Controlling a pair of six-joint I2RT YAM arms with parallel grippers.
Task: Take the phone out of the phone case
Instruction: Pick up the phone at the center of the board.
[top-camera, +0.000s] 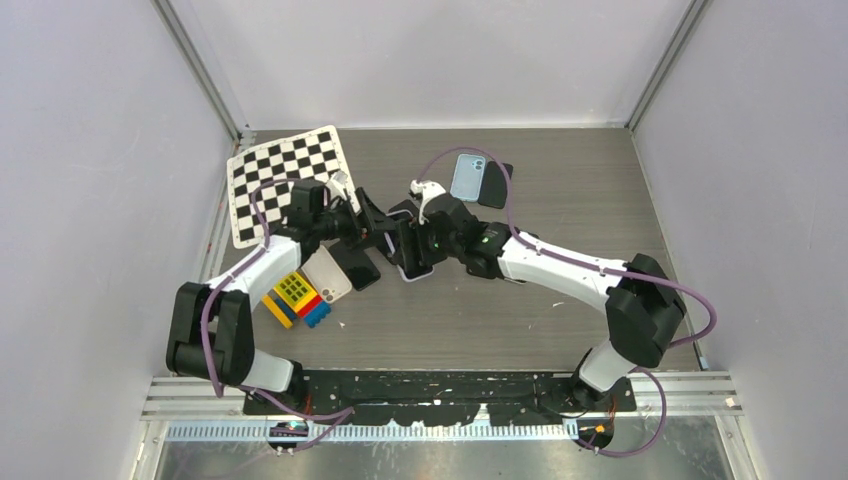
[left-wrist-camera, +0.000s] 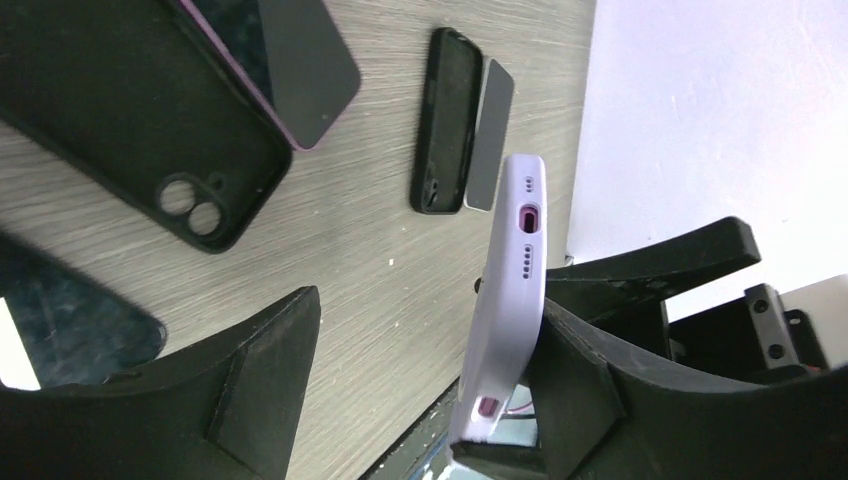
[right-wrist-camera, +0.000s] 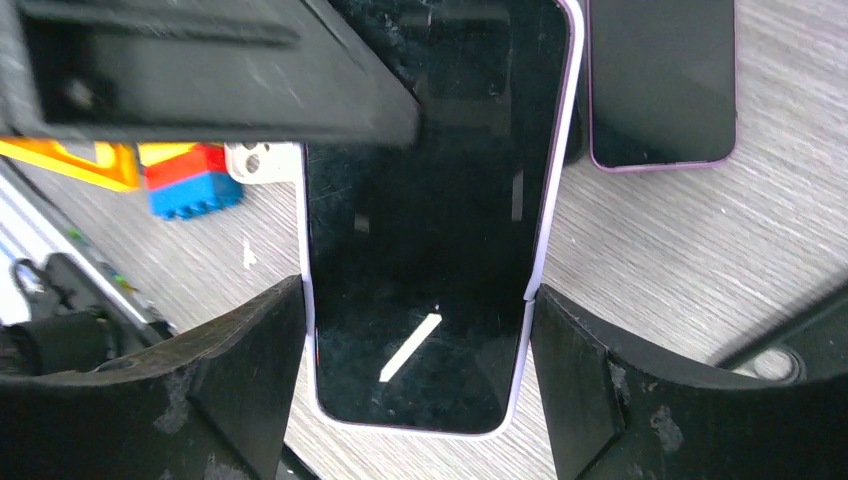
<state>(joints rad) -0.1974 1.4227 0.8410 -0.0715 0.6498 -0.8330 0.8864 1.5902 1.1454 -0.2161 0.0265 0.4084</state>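
The phone (right-wrist-camera: 420, 250), dark screen up, sits in a pale lilac case (right-wrist-camera: 545, 230). My right gripper (right-wrist-camera: 417, 300) is shut on it, one finger on each long side of the case, and holds it above the table. In the top view the cased phone (top-camera: 412, 258) is at mid-table between the two grippers. In the left wrist view the case (left-wrist-camera: 515, 290) shows end-on, ports visible. My left gripper (left-wrist-camera: 430, 320) is open around that end. Its right finger (left-wrist-camera: 600, 400) is at the phone's screen side and its left finger (left-wrist-camera: 260, 380) stands well apart.
An empty black case (left-wrist-camera: 150, 130), a pink-rimmed phone (left-wrist-camera: 290, 60) and another black case with a dark phone (left-wrist-camera: 445, 120) lie on the table. A checkerboard (top-camera: 290, 180), coloured toy blocks (top-camera: 295, 298) and a light blue phone (top-camera: 467, 177) are also there.
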